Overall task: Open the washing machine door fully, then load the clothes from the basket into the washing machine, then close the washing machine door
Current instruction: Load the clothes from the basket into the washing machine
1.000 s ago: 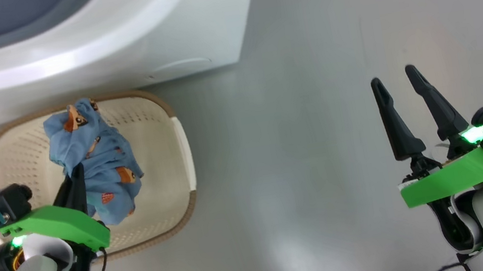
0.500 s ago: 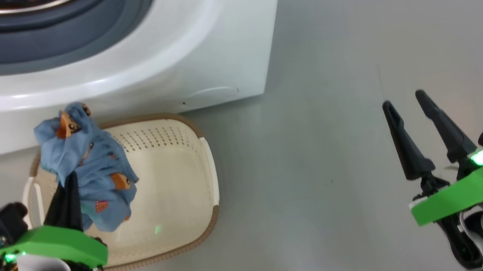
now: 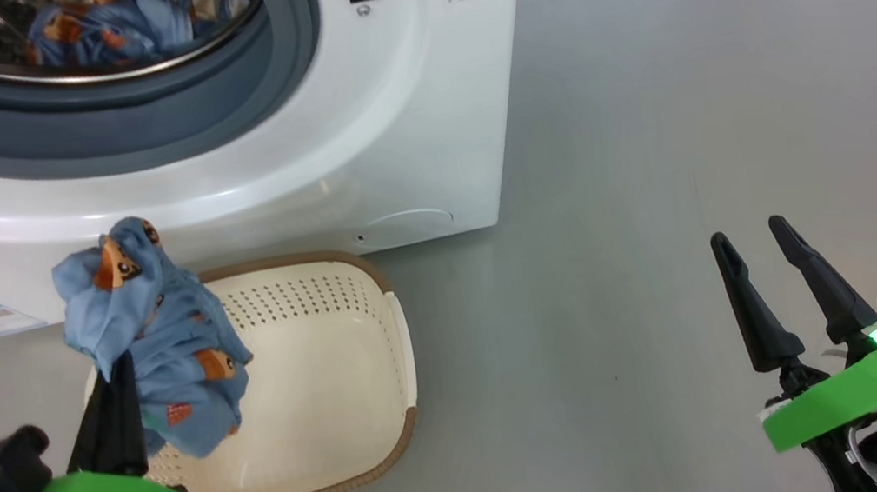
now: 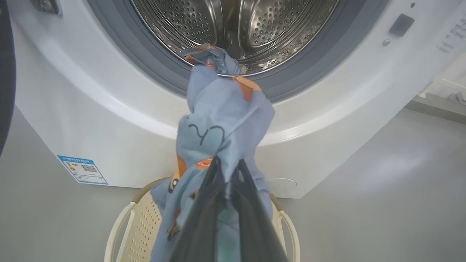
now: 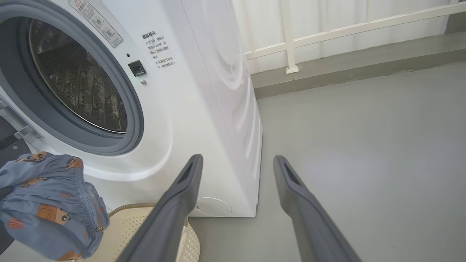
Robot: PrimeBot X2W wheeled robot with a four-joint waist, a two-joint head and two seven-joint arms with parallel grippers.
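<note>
Left gripper (image 3: 121,366) is clamped on the blue printed garment (image 3: 155,344), and in the last second I've raised it out of the basket (image 3: 397,428), lower centre, toward the washing machine (image 3: 406,154). Head camera has tilted up, so the open drum (image 3: 137,63) shows upper left. Next comes the feed-in; right gripper (image 3: 748,230) waits spread and empty.

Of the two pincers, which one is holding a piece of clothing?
The left pincer: it is shut on a light-blue printed cloth lifted above the basket. The right pincer stands open and empty.
</note>
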